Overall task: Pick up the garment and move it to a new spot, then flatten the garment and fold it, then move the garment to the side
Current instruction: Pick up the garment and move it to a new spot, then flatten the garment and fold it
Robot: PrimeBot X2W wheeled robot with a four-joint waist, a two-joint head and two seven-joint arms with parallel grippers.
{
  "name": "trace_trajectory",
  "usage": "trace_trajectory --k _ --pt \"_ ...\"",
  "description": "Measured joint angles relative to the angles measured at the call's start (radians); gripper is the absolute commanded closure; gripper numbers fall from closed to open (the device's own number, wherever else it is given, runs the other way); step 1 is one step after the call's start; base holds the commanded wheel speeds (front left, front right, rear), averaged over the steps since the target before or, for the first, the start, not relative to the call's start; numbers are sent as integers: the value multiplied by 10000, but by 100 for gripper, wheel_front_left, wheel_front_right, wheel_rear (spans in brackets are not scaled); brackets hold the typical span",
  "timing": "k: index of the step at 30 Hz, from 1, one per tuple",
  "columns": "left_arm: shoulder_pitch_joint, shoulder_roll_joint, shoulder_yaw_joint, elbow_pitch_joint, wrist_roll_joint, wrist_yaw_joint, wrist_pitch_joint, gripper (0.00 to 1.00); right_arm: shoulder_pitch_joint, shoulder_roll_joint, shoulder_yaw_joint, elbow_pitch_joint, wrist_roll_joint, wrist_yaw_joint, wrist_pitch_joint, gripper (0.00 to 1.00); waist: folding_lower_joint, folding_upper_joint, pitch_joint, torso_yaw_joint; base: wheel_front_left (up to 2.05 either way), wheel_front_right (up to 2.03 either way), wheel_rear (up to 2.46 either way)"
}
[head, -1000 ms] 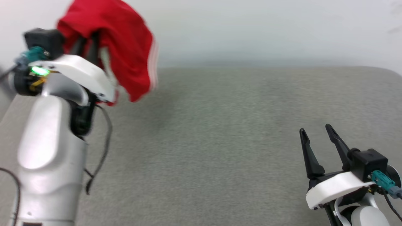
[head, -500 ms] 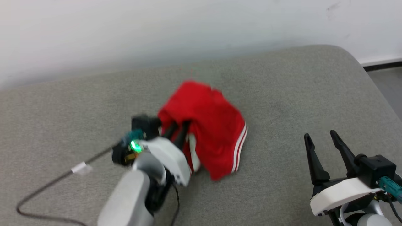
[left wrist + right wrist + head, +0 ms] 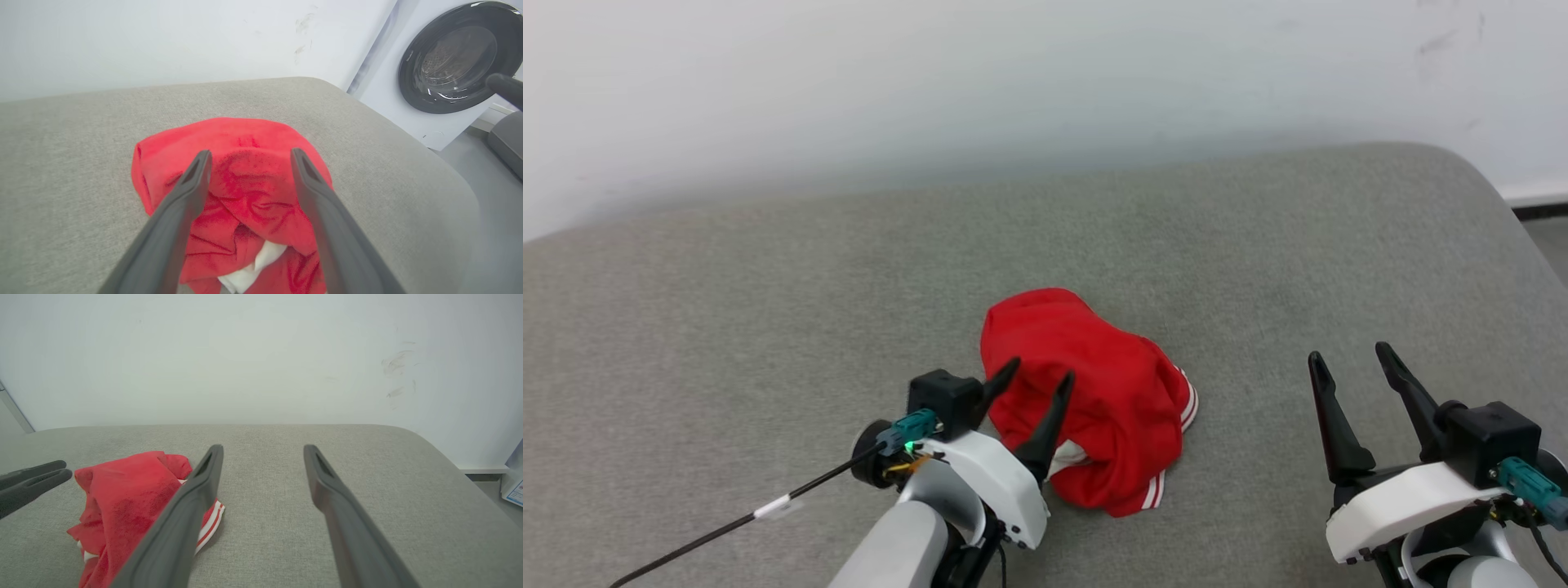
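Garment (image 3: 1094, 392) sits as a crumpled red heap near the middle of the grey cushion (image 3: 768, 327), resting on its fabric top. White trim with thin red stripes shows along the edge of the heap that faces the cushion's right end, and a fold of white peeks out at the edge nearest my body.

My left gripper (image 3: 1039, 371) hangs over the cushion's middle, above the near part of the heap. Its jaws stand well apart and grip nothing. In my left wrist view the two dark fingers frame the garment (image 3: 245, 171), with red folds between them and white cloth lower down. I cannot tell whether the fingers (image 3: 192, 196) brush the cloth. A thin black cable (image 3: 727, 523) trails from that wrist over the near left part of the cushion.

My right gripper (image 3: 1347, 353) hovers over the cushion's right part, well apart from the heap. Its jaws are spread wide too, and empty, with bare grey fabric (image 3: 327, 465) between them.

A pale wall (image 3: 1013, 82) rises behind the cushion's far edge. A white washing machine (image 3: 449, 61) with a dark round door stands beyond the cushion's rounded right corner.
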Motion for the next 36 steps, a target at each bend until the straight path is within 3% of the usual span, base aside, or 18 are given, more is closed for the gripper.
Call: trace_trajectory --k 10,12,14,17,30,36 --pt "128 696 570 -1273 844 1145 -1465 0 226 0 -309 -90 -109 0 161 0 0 0 -657 641 0 0 0" --pt "367 798 825 -1438 821 1381 -1567 0 290 2 -357 -90 -144 0 167 0 0 0 -739 726 0 0 0" --pt "1250 1367 1306 -1841 917 1988 -1676 0 506 0 -412 -109 -146 0 199 0 0 0 -897 881 0 0 0" --pt "1675 1542 1448 -1998 934 2232 -1687 0 605 0 -378 -109 -144 0 247 0 0 0 -960 902 0 0 0" --pt "2174 1678 1498 -2571 894 2550 -1549 0 705 0 -313 33 -40 0 263 0 1 0 -973 887 0 0 0" --pt "2138 1605 1444 -2660 825 2602 -1567 0 261 -4 -894 675 159 -2 857 0 1 0 -820 1014 0 0 0"
